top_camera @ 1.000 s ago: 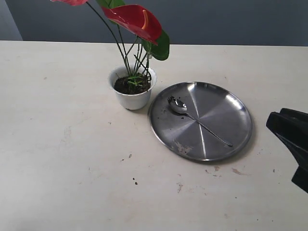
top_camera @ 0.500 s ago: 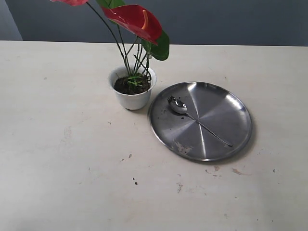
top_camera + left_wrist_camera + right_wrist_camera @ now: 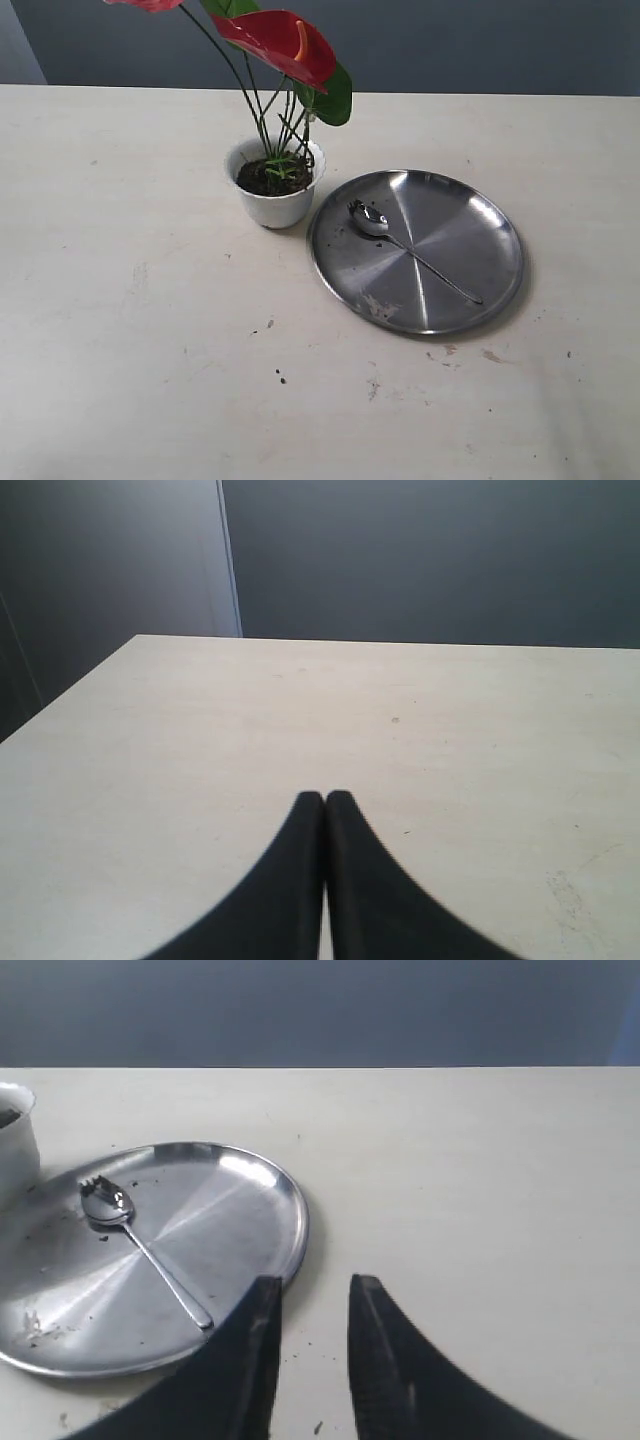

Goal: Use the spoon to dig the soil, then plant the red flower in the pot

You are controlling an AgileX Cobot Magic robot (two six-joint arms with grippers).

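1. Left gripper [image 3: 325, 802]: jaws clenched together, empty, over the bare cream surface [image 3: 400, 730].
2. Right gripper [image 3: 312, 1295]: jaws slightly parted, holding nothing, just beside the round steel plate [image 3: 250, 1250].
3. The shiny steel teaspoon [image 3: 140, 1245] lies on that plate ahead of the right jaws, beside the white scalloped pot [image 3: 277, 205] holding dark soil [image 3: 262, 179] and the red flower [image 3: 280, 42].

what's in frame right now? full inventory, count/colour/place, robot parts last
pot: 1, white, scalloped rim, on the table just left of the plate in the exterior view
soil: 1 fill, dark brown, inside the pot
red flower: 1 plant, red blooms with an orange spike, green leaves, thin green stems standing in the pot's soil
plate: 1, shiny steel, round, on the table right of the pot
spoon: 1, shiny steel, lying on the plate, bowl toward the pot
table: 1, off-white, a few dark crumbs near the plate
left gripper: 1, black, fingers together, over bare table, only in its wrist view
right gripper: 1, black, fingers slightly apart, near the plate's edge, only in its wrist view
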